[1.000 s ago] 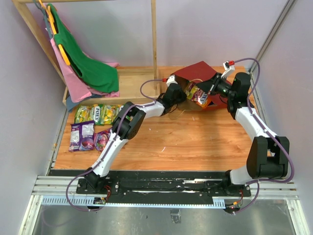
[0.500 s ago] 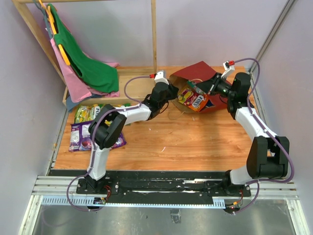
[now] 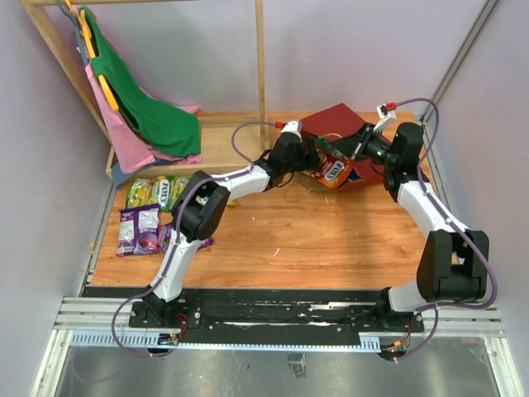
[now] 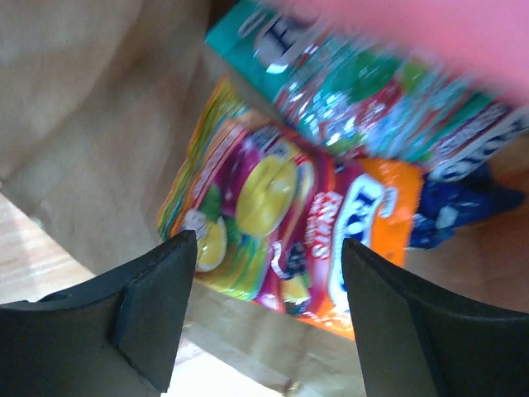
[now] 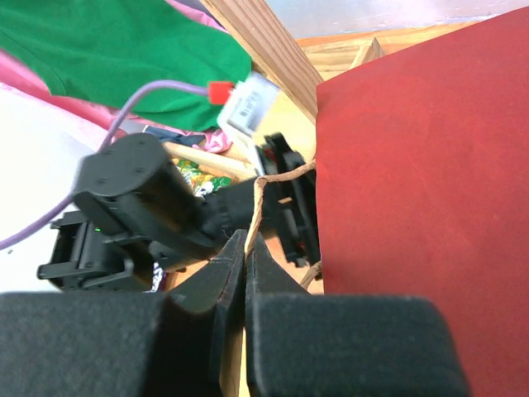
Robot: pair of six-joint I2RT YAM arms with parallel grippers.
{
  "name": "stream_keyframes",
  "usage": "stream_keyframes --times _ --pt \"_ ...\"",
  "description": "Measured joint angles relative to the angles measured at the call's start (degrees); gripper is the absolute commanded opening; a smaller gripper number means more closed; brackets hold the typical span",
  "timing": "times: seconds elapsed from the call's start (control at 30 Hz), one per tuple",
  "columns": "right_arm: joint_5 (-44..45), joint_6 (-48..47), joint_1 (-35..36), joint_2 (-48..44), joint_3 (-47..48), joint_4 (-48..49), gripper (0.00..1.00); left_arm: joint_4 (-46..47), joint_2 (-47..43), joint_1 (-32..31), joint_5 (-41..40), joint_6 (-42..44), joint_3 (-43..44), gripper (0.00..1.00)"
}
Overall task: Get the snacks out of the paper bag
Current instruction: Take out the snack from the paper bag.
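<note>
- Left pincer (image 4: 269, 245) is held at the mouth of the paper bag (image 4: 74, 99) with its fingers wide apart, and nothing is gripped between them.
- Right pincer (image 5: 246, 248) is clamped on the paper bag's rim, where a thin tan strip (image 5: 258, 198) is pinched between the closed fingers. The dark red outside of the bag is seen just beside it.
- Inside the paper bag, an orange, pink and yellow packet (image 4: 281, 223) is seen lying on the brown paper just ahead of the left pincer's fingertips.
- A teal packet (image 4: 355, 91), partly blurred, is seen beyond it, deeper in the bag, and a blue chip bag (image 4: 463, 207) is tucked beside the two.
- From above, the paper bag is seen tipped over on the bench (image 3: 314, 240), its mouth turned toward the left arm, with the orange packet showing at the opening.
- Well apart from the paper bag, at the bench's left side, green, yellow and purple loose packets (image 3: 157, 193) are laid out in rows.
- Green and pink cloths (image 3: 149, 112) are hung on a wooden rack (image 3: 260, 74) left of the bag.
</note>
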Motion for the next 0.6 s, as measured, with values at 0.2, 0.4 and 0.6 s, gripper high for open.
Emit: stream_keyframes --times 0.2,0.4,0.6 --pt "0.13 -0.07 0.0 0.0 0.0 -0.07 0.01 -7.39 4.94 0.0 -0.35 0.55 1.79 0.76" --pt "0.11 -0.02 0.0 0.09 0.0 0.04 0.01 -9.33 5.77 0.0 -1.29 1.07 3.39 0.75" --pt "0.11 -0.04 0.0 0.09 0.0 0.04 0.01 -9.79 8.31 0.0 -1.64 1.33 6.8 0.6"
